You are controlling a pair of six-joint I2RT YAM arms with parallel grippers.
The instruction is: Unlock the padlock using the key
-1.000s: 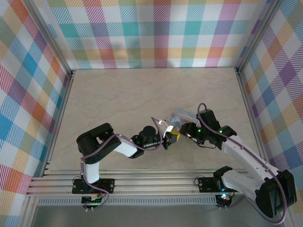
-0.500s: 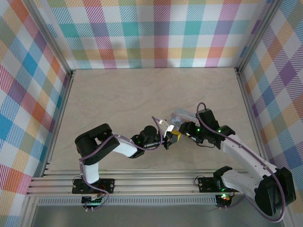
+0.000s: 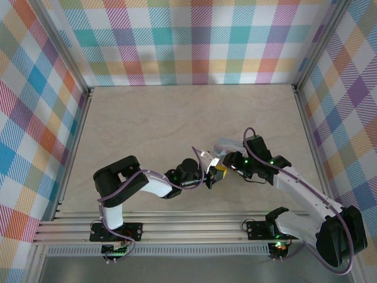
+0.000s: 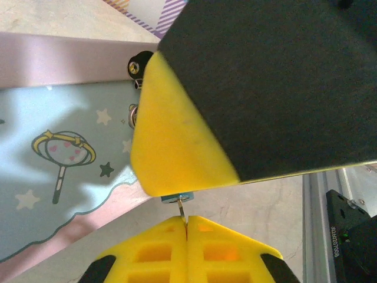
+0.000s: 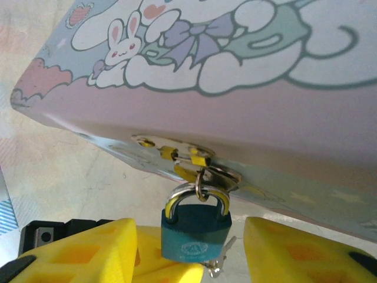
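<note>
Since a second earlier, the left gripper (image 3: 210, 177) had crept slightly rightward toward the tin box (image 3: 224, 144) (image 3: 221, 167), and the right gripper had edged left to meet it. Both worked over a pale, marble-veined table (image 3: 177, 118), walled by pastel plaid panels (image 3: 194, 41), with aluminium rails (image 3: 177, 223) along the near edge.

From overhead the meeting point was a knot of yellow and black, the lock too small to make out. The right wrist view showed the padlock (image 5: 195, 231), teal-bodied, hanging by its shackle from the box's hasp rings. The right gripper's pads (image 5: 277, 247) stood either side of it, spread and not clamping, with a clear gap at the right pad. The left wrist view showed the left gripper clenched on the key (image 4: 181, 206), whose thin shaft rose from the seam of the pads to a sliver of teal beneath the right arm's finger.

The padlock's face bore a stamped emblem, unreadable. A strip of digits (image 4: 334, 233) on a black part was too small to read surely. The box carried a printed rabbit, stars and a wand.
</note>
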